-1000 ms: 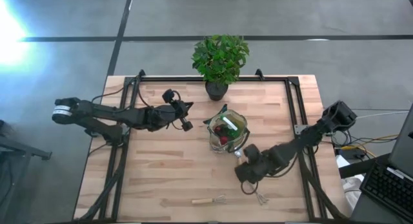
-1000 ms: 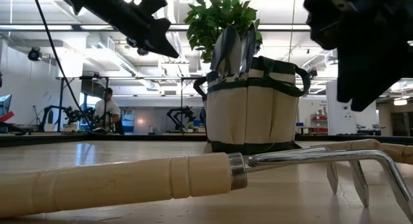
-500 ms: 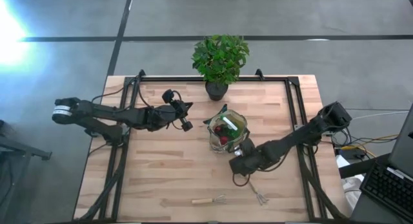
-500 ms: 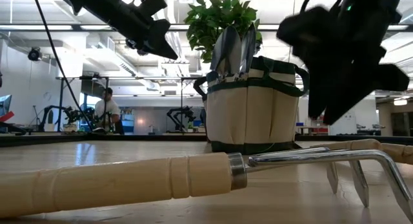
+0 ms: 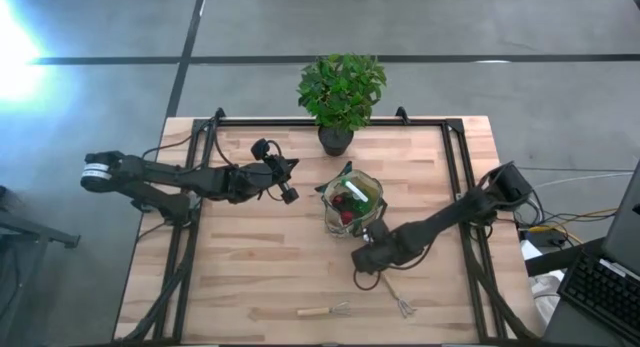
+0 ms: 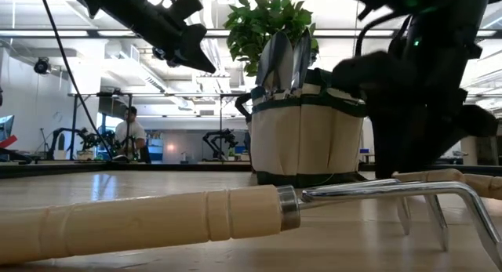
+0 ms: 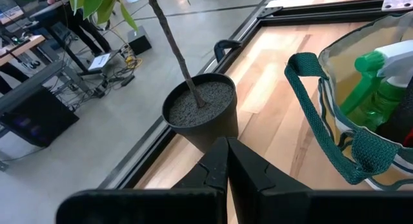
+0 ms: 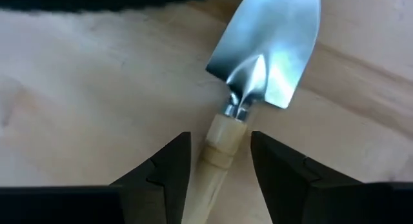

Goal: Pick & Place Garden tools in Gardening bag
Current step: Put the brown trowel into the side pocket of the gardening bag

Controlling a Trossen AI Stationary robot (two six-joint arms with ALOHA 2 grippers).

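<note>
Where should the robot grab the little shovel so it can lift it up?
Probably the wooden handle, just behind the shiny blade, coming straight down from above. The trowel lies flat on the table, and its blade is wide and slippery, while the handle is narrow enough to fit between two fingers. The right end effector is open with one finger on each side of that handle.

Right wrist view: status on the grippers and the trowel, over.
Right gripper open, fingers astride the trowel handle on the table. Left gripper shut, idle near the plant pot. Gardening bag already holds tools. Nothing in the way.
</note>
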